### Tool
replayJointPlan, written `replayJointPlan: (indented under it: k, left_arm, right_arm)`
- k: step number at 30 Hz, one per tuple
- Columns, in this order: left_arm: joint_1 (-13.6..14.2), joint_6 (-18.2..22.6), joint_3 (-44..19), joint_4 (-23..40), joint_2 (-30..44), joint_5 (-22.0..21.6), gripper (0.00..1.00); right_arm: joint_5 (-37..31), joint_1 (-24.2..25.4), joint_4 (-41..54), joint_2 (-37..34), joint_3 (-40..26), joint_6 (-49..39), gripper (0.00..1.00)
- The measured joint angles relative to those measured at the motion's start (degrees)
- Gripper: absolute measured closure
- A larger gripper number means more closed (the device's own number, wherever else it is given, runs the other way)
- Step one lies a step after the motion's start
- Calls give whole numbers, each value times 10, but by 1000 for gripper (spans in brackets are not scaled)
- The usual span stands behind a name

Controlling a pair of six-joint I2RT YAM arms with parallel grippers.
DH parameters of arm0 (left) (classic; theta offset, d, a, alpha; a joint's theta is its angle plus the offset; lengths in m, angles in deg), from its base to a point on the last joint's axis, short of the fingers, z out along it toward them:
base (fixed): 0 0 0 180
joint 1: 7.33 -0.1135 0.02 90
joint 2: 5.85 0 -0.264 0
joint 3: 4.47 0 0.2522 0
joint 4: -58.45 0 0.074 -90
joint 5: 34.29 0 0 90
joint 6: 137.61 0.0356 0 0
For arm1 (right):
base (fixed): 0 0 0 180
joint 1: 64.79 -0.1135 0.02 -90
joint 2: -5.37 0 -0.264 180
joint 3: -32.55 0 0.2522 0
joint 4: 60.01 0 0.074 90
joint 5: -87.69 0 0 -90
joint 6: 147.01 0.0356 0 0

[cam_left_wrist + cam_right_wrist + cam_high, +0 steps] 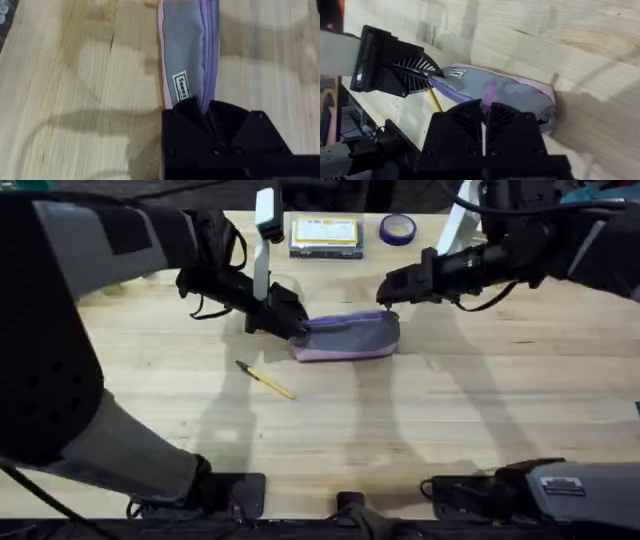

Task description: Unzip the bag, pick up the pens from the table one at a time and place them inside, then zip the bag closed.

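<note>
Grey bag (345,338), one; left pincer (297,328) clamps end, right pincer (488,111) zipper pull.

A flat clear box with yellow label (324,235) lies beside a purple tape roll (397,227).

The surface (450,410) is a pale wooden butcher-block top of joined planks. The grey bag (345,337) with lilac-pink edging lies on it, its near end touching the left end effector (297,327) and its far end just below the right end effector (385,293). The yellow pen (265,380) lies flat near the left end effector, on its base side, apart from the bag. Well beyond both end effectors, at the far edge, sit a flat clear box with a yellow label (325,235) and, just beside it, a purple tape roll (397,227).
</note>
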Motion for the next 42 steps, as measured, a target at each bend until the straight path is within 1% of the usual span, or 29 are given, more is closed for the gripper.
replayJointPlan:
  k: [4, 8, 13, 14, 19, 24, 30, 40, 41, 42]
  left_arm:
    - [0, 0, 0, 0, 0, 0, 959]
    - [-1, 0, 0, 0, 0, -4, 959]
    - [-1, 0, 0, 0, 0, -5, 959]
    - [-2, 0, 0, 0, 0, -6, 959]
    - [-2, 0, 0, 0, 0, -6, 959]
    - [-2, 0, -1, 0, 0, -6, 959]
    - [-14, 0, -1, 2, 0, -18, 959]
    - [-14, 0, -1, 1, 0, -21, 959]
    - [-14, 0, -1, 1, 0, -21, 959]
    - [-13, 0, -1, 1, 0, -20, 959]
  right_arm:
    - [1, -12, -4, 0, 0, 0, 970]
    - [-3, -46, -30, -4, 0, 0, 970]
    - [-7, -100, -93, -29, 0, -1, 970]
    - [-12, -134, -131, -43, 0, 4, 970]
    - [-34, -187, -185, -66, 0, 16, 970]
    - [-45, -230, -259, -95, 0, 38, 970]
    - [-61, -248, -292, -108, 0, 65, 971]
    - [-64, -247, -291, -108, 0, 76, 970]
    - [-62, -246, -290, -108, 0, 76, 968]
    - [-61, -243, -286, -108, 0, 77, 932]
